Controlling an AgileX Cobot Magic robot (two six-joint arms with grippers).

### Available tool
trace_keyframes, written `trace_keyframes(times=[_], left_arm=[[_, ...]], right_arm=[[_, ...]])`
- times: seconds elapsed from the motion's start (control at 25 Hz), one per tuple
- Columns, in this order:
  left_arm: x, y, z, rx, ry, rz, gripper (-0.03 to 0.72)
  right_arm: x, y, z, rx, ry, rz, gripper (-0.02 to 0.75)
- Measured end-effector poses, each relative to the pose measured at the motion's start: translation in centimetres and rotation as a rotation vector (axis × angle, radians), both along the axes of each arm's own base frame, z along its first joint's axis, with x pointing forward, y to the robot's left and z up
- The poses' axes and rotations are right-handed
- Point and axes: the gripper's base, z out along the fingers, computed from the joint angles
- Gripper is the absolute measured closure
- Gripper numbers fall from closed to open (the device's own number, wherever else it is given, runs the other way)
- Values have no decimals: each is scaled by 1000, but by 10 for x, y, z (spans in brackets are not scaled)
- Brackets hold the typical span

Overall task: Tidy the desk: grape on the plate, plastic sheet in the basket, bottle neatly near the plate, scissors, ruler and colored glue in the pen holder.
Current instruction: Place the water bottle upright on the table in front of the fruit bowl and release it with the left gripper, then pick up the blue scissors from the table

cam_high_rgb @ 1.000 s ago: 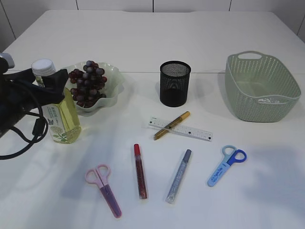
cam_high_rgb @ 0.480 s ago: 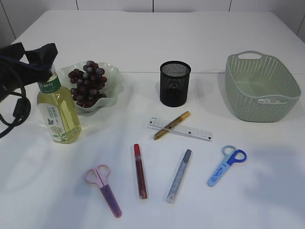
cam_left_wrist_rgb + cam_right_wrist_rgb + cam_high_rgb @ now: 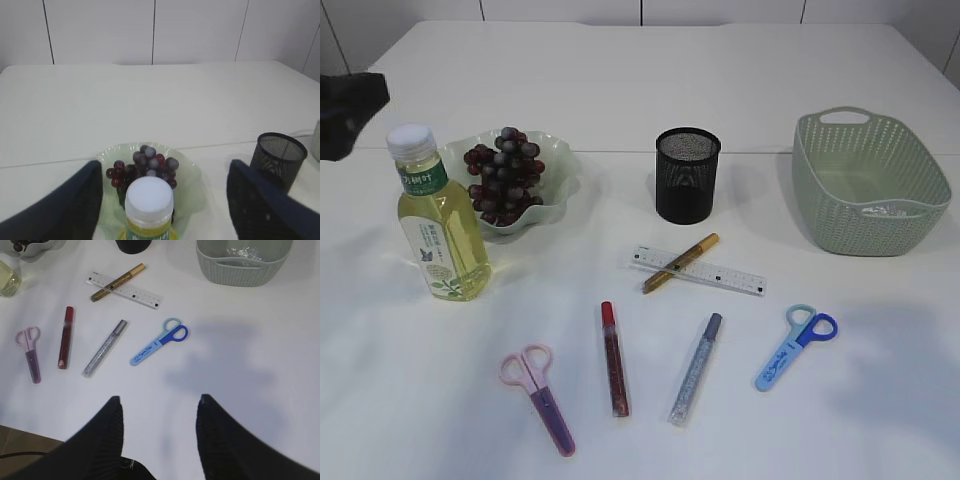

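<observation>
Exterior view is showing the left gripper (image 3: 345,110) pulling away to the far left edge, whereas a second ago it was open beside the top of the bottle (image 3: 440,225); the bottle is now standing upright and free on the worktop (image 3: 880,400), just beside the plate (image 3: 555,190). That step is looking done.

Going near to far: the pink scissors (image 3: 540,395), red glue (image 3: 613,358), silver glue (image 3: 696,368) and blue scissors (image 3: 797,346) are lying loose on the near worktop. Beyond them the ruler is resting across the gold glue. Farther back, the pen holder (image 3: 687,174) is standing empty, the grapes (image 3: 503,175) are sitting on the plate, and the plastic sheet (image 3: 243,252) is lying in the basket (image 3: 872,190).

The left jaws are standing wide around empty air above the bottle cap. The right gripper (image 3: 157,407) is hovering over the near worktop, jaws partly open, holding nothing. Six stationery items are waiting for the holder.
</observation>
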Motion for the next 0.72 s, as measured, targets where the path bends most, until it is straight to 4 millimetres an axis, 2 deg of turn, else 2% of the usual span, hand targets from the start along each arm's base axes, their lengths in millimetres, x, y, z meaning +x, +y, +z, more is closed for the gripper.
trace_keyframes(times=[0.16,0.44,0.6,0.72], left_arm=[[-23,6,23,20,80,0,137],[-59,14,63,63,324,-2,139],[-71,17,76,83,464,0,139],[-78,18,77,70,577,16,139]], right_arm=[[7,3,-2,16,25,16,353],[22,11,-8,50,71,104,353],[34,19,-13,93,104,179,353],[45,23,-19,117,136,215,353]])
